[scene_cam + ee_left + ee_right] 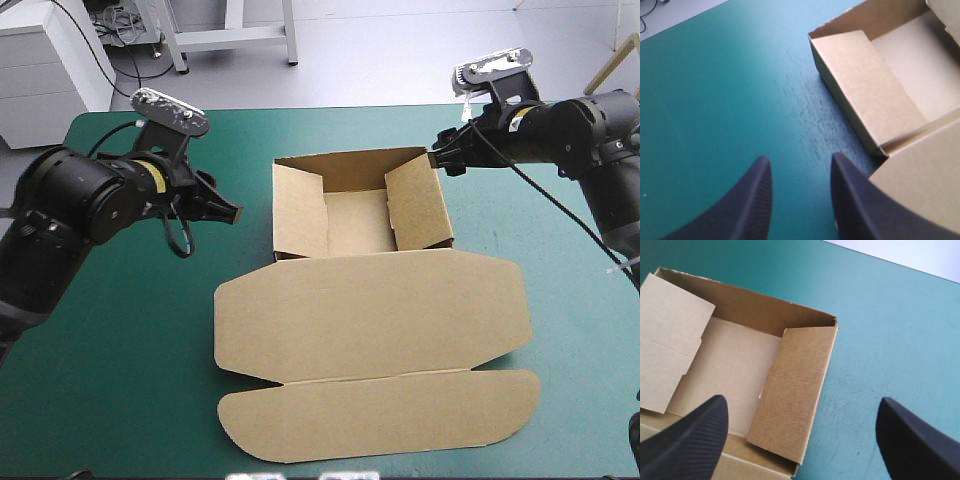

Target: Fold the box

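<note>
From above, the box (362, 205) sits mid-table on the teal-green cover (120, 350) as an open tray, with its lid (370, 300) flat toward the near edge. The left gripper (228, 212) hangs beside the tray's left wall, apart from it. The right gripper (440, 160) is close to the far right corner, and I cannot tell whether it touches. The step looks like closing the lid over the inward-folded side walls. Lifting both sides of the lid evenly should keep the tray from sliding.

At the left wrist, the left gripper (800, 159) is empty, fingers apart over bare cover (715, 100). The box (865, 85) lies ahead, off to one side. The lid's edge sits just beside one finger and could snag a low sweep.

At the right wrist, the right gripper (802, 400) is spread wide and holds nothing. The box's right wall flap (790, 390) is ahead between the fingers, leaning inward.
</note>
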Robot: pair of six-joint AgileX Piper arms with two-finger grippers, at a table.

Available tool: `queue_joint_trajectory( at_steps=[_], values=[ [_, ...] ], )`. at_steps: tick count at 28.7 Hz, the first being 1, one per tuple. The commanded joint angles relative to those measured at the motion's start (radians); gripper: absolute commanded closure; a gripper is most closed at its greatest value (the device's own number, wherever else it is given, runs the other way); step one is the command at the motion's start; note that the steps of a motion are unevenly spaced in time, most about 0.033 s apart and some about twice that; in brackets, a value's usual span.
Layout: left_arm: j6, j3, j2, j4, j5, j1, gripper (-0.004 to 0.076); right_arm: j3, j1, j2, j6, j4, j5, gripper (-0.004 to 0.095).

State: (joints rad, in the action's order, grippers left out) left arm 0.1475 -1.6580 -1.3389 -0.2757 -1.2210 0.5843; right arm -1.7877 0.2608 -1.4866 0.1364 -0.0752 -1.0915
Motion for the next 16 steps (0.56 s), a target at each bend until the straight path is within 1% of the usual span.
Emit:
queue_joint_trajectory(
  at_steps=[1,2,3,4,5,11,16],
  values=[
    [-0.046,-0.011,0.079,-0.019,-0.073,0.003,0.0609,-0.028,-0.004,0.042,0.004,0.019,0.042,0.0166],
    [-0.053,0.019,0.106,-0.015,-0.073,0.003,0.0660,-0.028,-0.004,0.039,0.004,0.019,0.035,0.0166],
    [-0.053,0.043,0.124,-0.015,-0.071,0.003,0.0693,-0.028,-0.004,0.035,0.004,0.016,0.030,0.0166],
    [-0.055,0.067,0.140,-0.017,-0.071,0.003,0.0722,-0.028,-0.004,0.032,0.004,0.016,0.030,0.0166],
    [-0.055,0.094,0.157,-0.021,-0.071,0.003,0.0732,-0.028,-0.004,0.023,0.002,0.016,0.030,0.0166],
    [-0.045,0.283,0.247,-0.021,-0.064,0.003,0.0734,-0.028,-0.004,-0.036,0.000,0.016,0.022,0.0166],
    [-0.008,0.467,0.321,-0.018,0.003,0.003,0.0734,-0.028,-0.004,-0.113,0.000,0.016,0.022,0.0166]
  ],
)
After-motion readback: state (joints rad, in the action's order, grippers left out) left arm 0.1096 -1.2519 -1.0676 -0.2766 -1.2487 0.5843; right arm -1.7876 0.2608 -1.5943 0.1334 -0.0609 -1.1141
